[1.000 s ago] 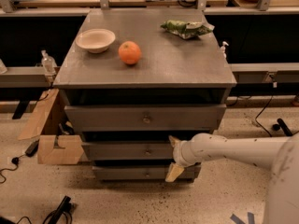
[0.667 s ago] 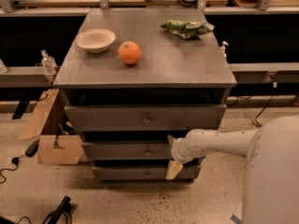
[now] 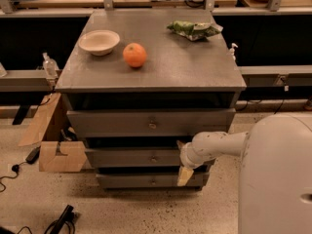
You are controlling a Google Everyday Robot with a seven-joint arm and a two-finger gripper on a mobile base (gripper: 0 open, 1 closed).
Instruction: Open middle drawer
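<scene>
Desk front: gripper (image 3: 182,160) hanging, fingers spread, before the right end of the middle drawer (image 3: 131,157), its arm (image 3: 217,146) reaching in from past the right edge. Knob (image 3: 154,158) sitting unblocked to its left. Cardboard (image 3: 61,156) crowding the floor by the left edge. Bowl (image 3: 99,42), orange (image 3: 134,55) and bag (image 3: 194,29) occupying the top; the strip along its front edge lying bare.

No legible text, label, brand or number appears anywhere. The gripper (image 3: 182,160) is at the right edge of the middle drawer (image 3: 136,157) front.
</scene>
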